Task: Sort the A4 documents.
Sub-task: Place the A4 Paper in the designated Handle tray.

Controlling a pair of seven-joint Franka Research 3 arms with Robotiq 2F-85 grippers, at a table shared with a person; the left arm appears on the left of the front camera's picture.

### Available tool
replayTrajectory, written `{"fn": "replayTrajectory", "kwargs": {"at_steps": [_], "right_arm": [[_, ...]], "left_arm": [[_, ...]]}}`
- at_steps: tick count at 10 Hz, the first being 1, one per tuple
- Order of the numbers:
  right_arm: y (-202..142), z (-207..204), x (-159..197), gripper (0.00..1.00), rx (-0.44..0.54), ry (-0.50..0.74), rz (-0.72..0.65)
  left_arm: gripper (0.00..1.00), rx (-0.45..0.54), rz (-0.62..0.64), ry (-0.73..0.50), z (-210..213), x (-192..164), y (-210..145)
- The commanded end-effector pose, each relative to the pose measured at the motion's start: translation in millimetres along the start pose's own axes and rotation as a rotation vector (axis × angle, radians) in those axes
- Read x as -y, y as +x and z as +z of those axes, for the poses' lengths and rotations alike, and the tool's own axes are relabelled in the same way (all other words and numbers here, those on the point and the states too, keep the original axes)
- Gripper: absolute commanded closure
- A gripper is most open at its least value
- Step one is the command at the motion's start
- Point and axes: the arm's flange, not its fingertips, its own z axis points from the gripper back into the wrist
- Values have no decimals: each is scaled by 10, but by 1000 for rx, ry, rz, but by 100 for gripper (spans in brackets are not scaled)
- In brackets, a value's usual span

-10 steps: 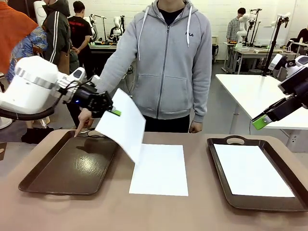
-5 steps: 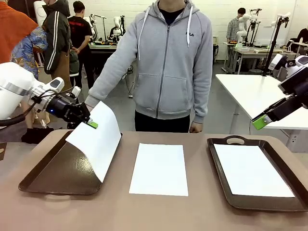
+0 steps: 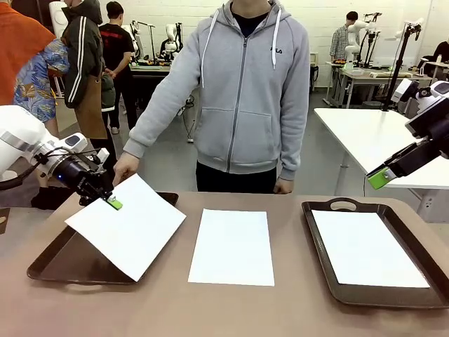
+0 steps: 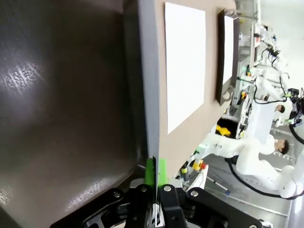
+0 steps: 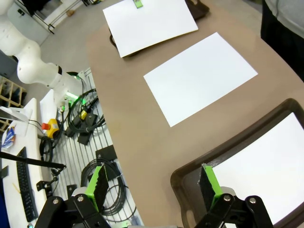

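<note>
Held A4 sheet [image 3: 130,228]: white, blank, pinched near the middle of its far-left edge, tilted, slanting down toward the robot over the left tray [image 3: 49,263]. Low near corner by the tray's near rim; contact there impossible to tell. Right corner past the tray's right rim.

Left gripper [image 3: 111,202]: clamped tight on that edge. Left wrist view: sheet edge-on, a thin line between the green pads [image 4: 163,172], glossy dark tray floor beneath.

Second A4 sheet [image 3: 233,246]: flat on the bare brown table [image 3: 210,309], between the trays, touching neither.

Third A4 sheet [image 3: 366,249]: flat inside the right tray [image 3: 330,210], square to its walls.

Right gripper [image 3: 381,177]: spread wide, empty, hanging above the right tray's far right side.

Person's hand [image 3: 125,168]: lowered by the left tray's far rim, just behind the held sheet's far corner.

Handling, by judgement: very light, thin, limp; only a slight curve under mid-edge grip, likely to flutter or swing if moved fast. Easy to crease at the pinch. Probably slick on the tray lacquer, prone to sliding once let go. Best hold: corner or short edge, shallow bite. Flat table sheet the harder pick, with no raised edge to get under.
</note>
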Motion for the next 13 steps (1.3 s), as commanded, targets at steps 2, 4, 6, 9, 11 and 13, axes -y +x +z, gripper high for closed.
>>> {"fn": "replayTrajectory", "kwargs": {"at_steps": [2, 4, 6, 9, 11, 13], "right_arm": [[-4, -15, 2, 0, -8, -5, -4], [-4, -15, 2, 0, -8, -5, -4], [-4, -15, 2, 0, -8, -5, -4], [-4, -15, 2, 0, -8, -5, -4], [-4, -15, 2, 0, -8, -5, -4], [-4, -15, 2, 0, -8, -5, -4]], "left_arm": [[99, -52, -75, 69, 152, -12, 50], [99, -16, -59, 87, 139, -57, -36], [99, 46, -11, 119, 77, -74, -166], [99, 147, 57, 126, -46, -107, -308], [99, 214, 89, 132, -34, -139, -357], [99, 249, 106, 182, 112, -132, -335]]}}
